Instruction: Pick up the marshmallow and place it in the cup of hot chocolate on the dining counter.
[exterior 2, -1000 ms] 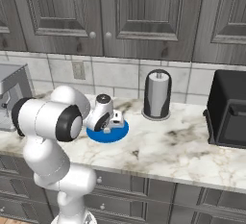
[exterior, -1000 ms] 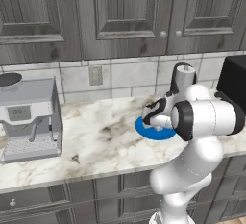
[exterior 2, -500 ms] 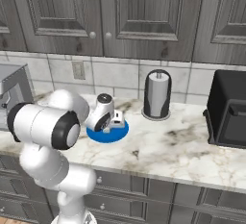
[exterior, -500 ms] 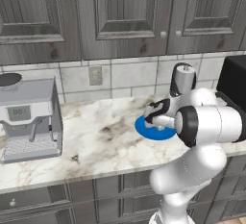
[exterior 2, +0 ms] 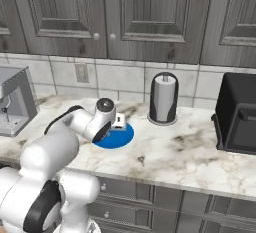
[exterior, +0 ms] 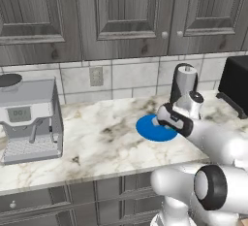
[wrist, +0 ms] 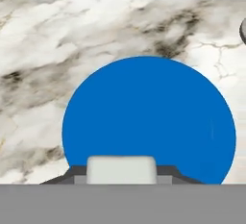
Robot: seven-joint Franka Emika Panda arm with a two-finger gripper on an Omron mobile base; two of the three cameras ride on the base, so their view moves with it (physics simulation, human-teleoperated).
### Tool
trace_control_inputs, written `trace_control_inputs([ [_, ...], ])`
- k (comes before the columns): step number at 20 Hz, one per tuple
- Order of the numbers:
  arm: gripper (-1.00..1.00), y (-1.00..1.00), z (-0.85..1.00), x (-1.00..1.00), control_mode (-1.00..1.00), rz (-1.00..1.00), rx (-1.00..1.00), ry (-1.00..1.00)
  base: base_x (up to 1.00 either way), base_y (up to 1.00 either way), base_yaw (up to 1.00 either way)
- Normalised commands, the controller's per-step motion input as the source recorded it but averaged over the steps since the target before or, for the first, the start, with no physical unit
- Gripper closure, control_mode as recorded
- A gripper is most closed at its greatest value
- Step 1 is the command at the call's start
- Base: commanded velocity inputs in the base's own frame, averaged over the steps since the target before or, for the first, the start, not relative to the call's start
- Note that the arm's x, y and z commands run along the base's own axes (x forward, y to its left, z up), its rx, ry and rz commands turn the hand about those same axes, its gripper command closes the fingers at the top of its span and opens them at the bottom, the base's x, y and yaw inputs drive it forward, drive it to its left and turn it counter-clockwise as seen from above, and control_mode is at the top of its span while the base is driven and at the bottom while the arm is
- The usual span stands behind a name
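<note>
stage: pick done — marshmallow [wrist: 121, 169] is being pinched by gripper [wrist: 122, 174] above plate [wrist: 149, 122] | left: carrying and dropping into cup — dining counter is being awaited

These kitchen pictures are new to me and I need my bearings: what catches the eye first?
The bright blue round plate stands out on the marble counter, below the grey wall cabinets. Just above it, the white arm's gripper holds the off-white marshmallow between its fingers. Next come the steel paper towel holder behind the plate and the coffee machine at the counter's left.
</note>
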Motion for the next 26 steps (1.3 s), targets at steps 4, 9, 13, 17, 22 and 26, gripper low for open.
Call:
trace_control_inputs([
  [4,1.00,0.00,0.80,-0.34,-1.00,0.17,0.15,-0.10,0.00,0.00,0.00],
  [9,1.00,0.00,0.55,-0.37,-1.00,0.22,0.11,-0.26,0.00,0.00,0.00],
  [13,1.00,0.00,0.26,-0.28,-1.00,0.27,0.11,-0.33,0.00,0.00,0.00],
  [17,1.00,0.05,0.23,-0.08,-1.00,0.32,0.22,-0.20,0.00,0.00,0.00],
  [22,1.00,0.01,0.33,0.00,-1.00,0.45,0.28,-0.09,0.00,0.00,0.00],
  [26,1.00,0.00,0.31,0.00,-1.00,0.51,0.28,-0.10,0.00,0.00,0.00],
])
